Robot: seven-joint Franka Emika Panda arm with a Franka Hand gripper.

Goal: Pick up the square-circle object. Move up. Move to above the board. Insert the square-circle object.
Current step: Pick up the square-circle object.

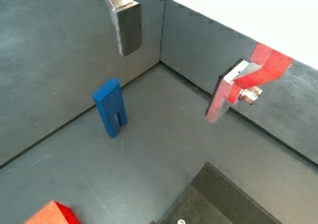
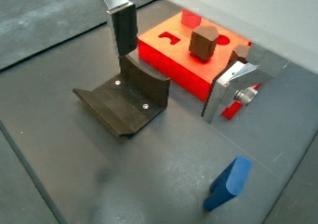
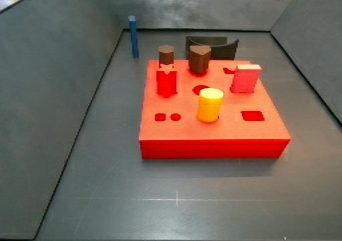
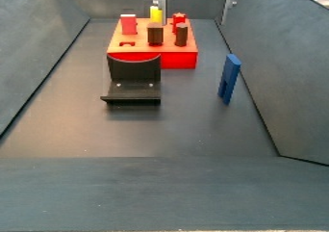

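The square-circle object, a blue flat piece with a notch at its foot, stands upright on the floor near the wall, apart from the board. It shows in both wrist views and both side views. The red board carries several pegs. My gripper hangs high above the floor, open wide with nothing between the fingers. The blue piece is well below it and to one side.
The fixture stands on the floor near the board's side. Grey walls close the floor in on all sides; the blue piece is near a corner. On the board stand a yellow cylinder, brown pegs and red pegs.
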